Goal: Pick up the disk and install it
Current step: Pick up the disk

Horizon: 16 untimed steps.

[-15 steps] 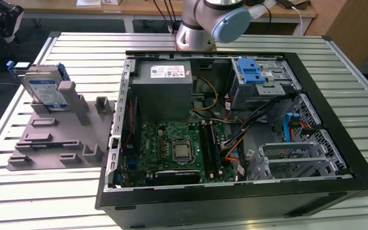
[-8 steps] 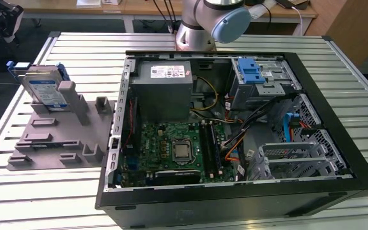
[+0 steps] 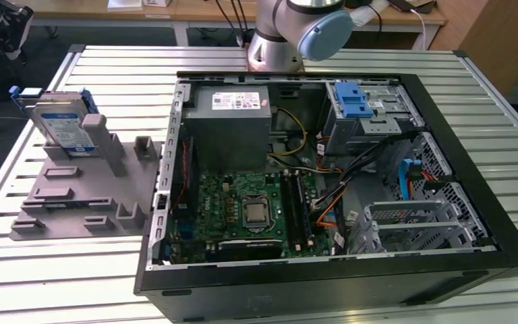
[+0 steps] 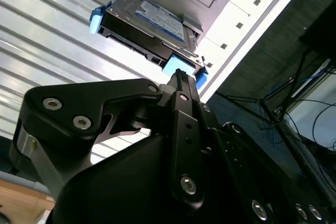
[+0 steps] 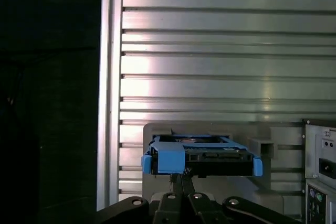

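Observation:
The disk (image 3: 61, 125) is a silver-grey hard drive with a white-and-blue label and blue rails. It stands on edge in a grey holder (image 3: 70, 196) on the table, at the exterior view's left. Both wrist views look towards the disk (image 4: 152, 22) (image 5: 202, 156) still seated in that holder. My gripper (image 5: 181, 178) (image 4: 179, 74) is shut with its black fingers pressed together and nothing between them. Its tip lines up with the disk's blue rail but stays apart from it.
An open computer case (image 3: 475, 223) lies at the table's middle and right. Inside are a motherboard (image 3: 250, 209), a grey power-supply box (image 3: 232, 118), a metal cage with a blue latch (image 3: 358, 101) and drive bays (image 3: 417, 219). The arm's base (image 3: 277, 47) stands behind the case.

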Motion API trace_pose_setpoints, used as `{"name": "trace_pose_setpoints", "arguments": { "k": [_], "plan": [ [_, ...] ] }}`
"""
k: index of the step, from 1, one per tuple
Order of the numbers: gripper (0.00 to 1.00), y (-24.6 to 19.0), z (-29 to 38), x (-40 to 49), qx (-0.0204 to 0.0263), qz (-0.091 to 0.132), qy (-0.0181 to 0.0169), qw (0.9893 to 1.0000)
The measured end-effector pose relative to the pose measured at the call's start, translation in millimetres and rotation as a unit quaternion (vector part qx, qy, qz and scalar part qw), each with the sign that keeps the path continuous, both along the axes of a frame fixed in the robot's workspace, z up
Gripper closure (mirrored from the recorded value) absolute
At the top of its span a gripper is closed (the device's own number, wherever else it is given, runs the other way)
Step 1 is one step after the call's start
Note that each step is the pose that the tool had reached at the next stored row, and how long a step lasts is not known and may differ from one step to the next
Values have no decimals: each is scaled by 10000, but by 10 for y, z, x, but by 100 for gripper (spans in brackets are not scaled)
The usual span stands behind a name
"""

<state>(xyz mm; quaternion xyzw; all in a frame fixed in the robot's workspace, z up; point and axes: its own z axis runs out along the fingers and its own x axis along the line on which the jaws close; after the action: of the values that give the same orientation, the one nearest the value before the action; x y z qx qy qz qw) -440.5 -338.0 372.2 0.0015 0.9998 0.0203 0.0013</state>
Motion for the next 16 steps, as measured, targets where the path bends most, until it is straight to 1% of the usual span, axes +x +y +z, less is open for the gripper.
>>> {"name": "trace_pose_setpoints", "arguments": {
  "k": [6, 10, 14, 16],
  "plan": [
    [89, 0, 0, 0, 0, -28, 0, 10000],
    [89, 0, -1, 0, -4, -275, 1, 9996],
    [89, 0, -2, 0, -6, -556, 1, 9985],
    [89, 0, -3, 0, -6, -560, 0, 9984]
  ]
}}
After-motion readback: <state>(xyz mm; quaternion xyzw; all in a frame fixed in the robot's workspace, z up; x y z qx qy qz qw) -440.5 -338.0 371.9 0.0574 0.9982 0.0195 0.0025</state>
